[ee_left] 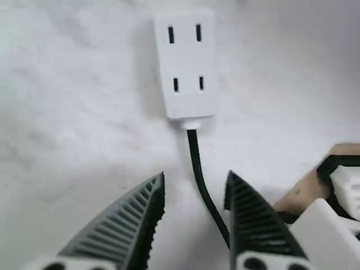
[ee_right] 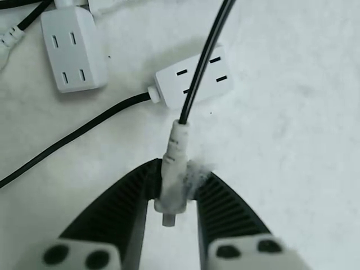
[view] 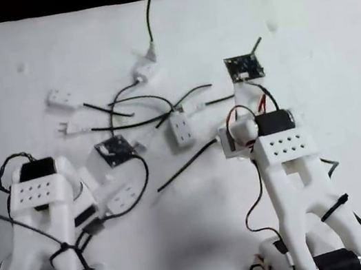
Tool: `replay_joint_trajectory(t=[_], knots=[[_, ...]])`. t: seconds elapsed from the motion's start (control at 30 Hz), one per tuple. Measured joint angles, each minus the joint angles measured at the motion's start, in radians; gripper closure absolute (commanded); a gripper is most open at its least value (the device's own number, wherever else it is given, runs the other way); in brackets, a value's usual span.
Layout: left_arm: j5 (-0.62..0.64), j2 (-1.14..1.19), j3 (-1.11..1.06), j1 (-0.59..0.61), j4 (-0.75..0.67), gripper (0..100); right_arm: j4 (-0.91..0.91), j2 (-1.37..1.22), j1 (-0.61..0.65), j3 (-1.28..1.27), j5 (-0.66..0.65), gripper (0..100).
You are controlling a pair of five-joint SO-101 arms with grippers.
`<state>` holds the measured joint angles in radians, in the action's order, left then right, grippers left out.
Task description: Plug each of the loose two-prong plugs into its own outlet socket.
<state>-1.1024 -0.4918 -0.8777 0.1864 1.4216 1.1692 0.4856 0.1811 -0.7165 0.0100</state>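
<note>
- R end effector [ee_right: 179, 173] clenched on a white plug [ee_right: 174, 149], a finger pressed to each side of its body, above the worktop [ee_right: 304, 140].
- The plug's black cord [ee_right: 205, 50] runs away from the wrist & crosses over a white outlet block [ee_right: 216, 76] lying flat, two slot pairs face-up.
- In the R wrist view the plug's cord end sits just beside that block; can't tell if they touch. Prongs can't be made out.
- A black lead [ee_right: 84, 132] leaves the narrow end of that block. A second outlet block [ee_right: 73, 48] lies near it, also slots-up.
- L end effector [ee_left: 195, 177] released: jaws spread wide, one on each side of a black cable [ee_left: 197, 163].
- The cable feeds a white two-socket outlet [ee_left: 185, 62], which lies flat beyond the fingertips w/ both slot pairs vacant.
- High view: L arm [view: 37, 195] & R arm [view: 284, 148] stand side by side at the near edge, w/ a tangle of black cords spread btwn & beyond them.
- A loose two-prong plug [view: 71, 128] lies free on the worktop beyond the L arm, near a far outlet block [view: 62, 98].
- A ctr outlet block [view: 181, 128] sits btwn the two arms, slots-up.
</note>
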Motion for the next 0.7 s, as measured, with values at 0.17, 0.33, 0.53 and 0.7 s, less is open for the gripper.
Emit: replay_joint_trajectory(t=[0.17,0.33,0.53,0.7], knots=[[0.055,-0.066,0.012,0.002,-0.008,70,0.000,0.000,0.017,-0.006,-0.037,98.1],[0.092,-0.080,-0.023,-0.080,-0.104,70,0.000,0.000,0.015,-0.006,-0.043,98.1],[0.236,-0.006,-0.107,-0.193,-0.341,70,0.000,0.000,0.017,-0.006,-0.043,98.1],[0.275,0.130,-0.098,-0.221,-0.396,77,0.000,0.000,0.017,-0.006,-0.043,98.1]])
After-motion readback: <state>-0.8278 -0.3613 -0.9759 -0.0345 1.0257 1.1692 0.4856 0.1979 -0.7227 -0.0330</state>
